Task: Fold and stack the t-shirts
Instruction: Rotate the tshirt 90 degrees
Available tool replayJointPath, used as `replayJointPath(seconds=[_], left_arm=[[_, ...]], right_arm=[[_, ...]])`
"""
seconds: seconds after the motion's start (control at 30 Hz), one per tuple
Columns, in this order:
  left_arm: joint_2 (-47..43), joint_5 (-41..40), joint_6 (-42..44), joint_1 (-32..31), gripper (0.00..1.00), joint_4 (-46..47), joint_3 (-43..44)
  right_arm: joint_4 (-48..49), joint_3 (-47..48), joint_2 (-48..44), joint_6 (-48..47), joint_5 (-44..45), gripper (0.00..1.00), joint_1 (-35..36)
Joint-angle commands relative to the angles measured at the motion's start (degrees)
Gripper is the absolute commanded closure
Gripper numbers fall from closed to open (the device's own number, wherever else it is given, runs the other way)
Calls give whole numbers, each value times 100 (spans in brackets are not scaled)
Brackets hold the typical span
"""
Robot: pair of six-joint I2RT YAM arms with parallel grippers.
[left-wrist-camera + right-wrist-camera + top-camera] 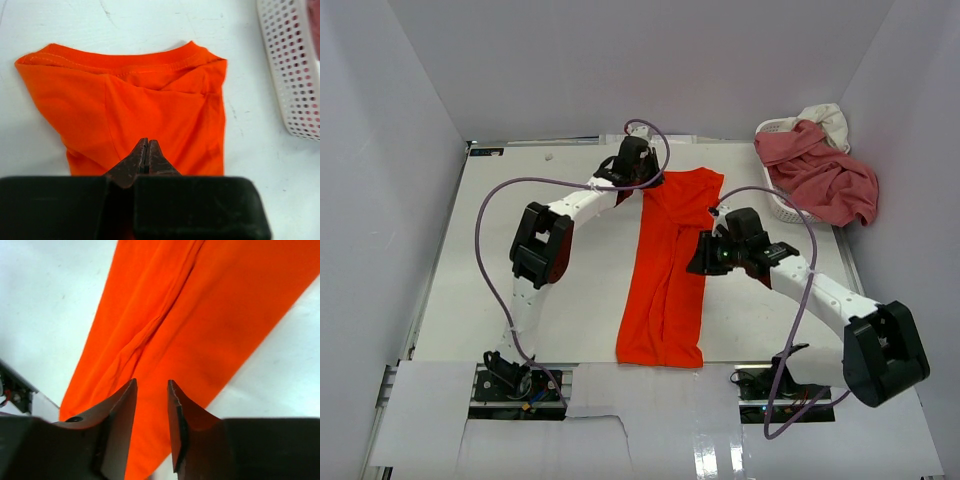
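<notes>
Orange t-shirt: laid as a long narrow strip at frame centre on the table, judged light, limp and easily creased, best pinched at the collar-end corners, left pincer pressed together over that end, right pincer spread above the middle.

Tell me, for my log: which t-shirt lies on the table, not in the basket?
The orange-red t-shirt, a long folded strip; the pink shirt and cream shirt sit in the basket.

left tool: fingers pressed together, arm reaching forward | right tool: fingers parted
</notes>
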Motion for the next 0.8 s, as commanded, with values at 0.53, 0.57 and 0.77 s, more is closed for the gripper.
replayJointPath(seconds=[0.53,0.57,0.77], left_arm=[[1556,470,137,237,100,355,1100],[1635,418,93,263,100,399,1179],[2154,216,-30,378,100,479,1820]], right_arm=[[-338,-1002,-1039,808,573,62,1163],[-320,-1054,-1004,834,582,62,1225],[-30,-1362,-591,1089,678,68,1612]])
